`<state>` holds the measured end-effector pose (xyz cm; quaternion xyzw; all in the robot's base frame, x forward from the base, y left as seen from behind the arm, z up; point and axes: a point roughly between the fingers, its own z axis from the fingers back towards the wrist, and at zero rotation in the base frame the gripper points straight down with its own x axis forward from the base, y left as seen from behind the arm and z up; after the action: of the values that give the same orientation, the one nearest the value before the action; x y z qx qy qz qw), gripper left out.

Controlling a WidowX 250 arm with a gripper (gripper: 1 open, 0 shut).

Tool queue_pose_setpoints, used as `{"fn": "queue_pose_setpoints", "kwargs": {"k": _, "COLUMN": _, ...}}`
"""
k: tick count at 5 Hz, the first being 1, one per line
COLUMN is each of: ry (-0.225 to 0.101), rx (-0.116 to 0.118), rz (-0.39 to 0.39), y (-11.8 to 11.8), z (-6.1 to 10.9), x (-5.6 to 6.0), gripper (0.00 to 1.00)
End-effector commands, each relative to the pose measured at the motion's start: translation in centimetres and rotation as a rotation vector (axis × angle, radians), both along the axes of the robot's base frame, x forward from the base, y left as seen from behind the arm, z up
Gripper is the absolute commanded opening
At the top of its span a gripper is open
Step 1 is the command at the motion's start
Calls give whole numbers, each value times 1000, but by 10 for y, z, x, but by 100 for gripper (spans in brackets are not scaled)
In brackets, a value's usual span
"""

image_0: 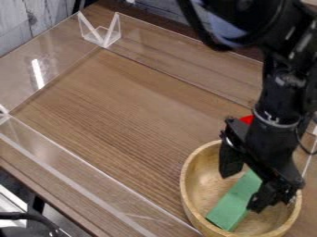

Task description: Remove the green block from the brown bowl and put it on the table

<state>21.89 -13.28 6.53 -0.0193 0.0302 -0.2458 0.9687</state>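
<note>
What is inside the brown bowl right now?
The green block lies in the brown bowl, with the open end effector lowered over it. The block's upper end and the bowl floor beneath are hidden.

Mint-green block (235,207), tan grained bowl (196,192), brown wood-grain table (118,116)
</note>
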Motion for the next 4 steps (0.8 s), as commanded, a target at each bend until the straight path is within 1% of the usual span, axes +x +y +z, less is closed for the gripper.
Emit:
{"fn": "queue_pose_setpoints", "kwargs": {"k": 1, "ry": -74, "rx": -31, "rz": 4, "y": -3, "z": 17, "x": 3, "gripper": 100}}
{"fn": "queue_pose_setpoints", "kwargs": {"k": 4, "ry": -95, "rx": -50, "rz": 2, "y": -6, "z": 6, "x": 5, "gripper": 100}}
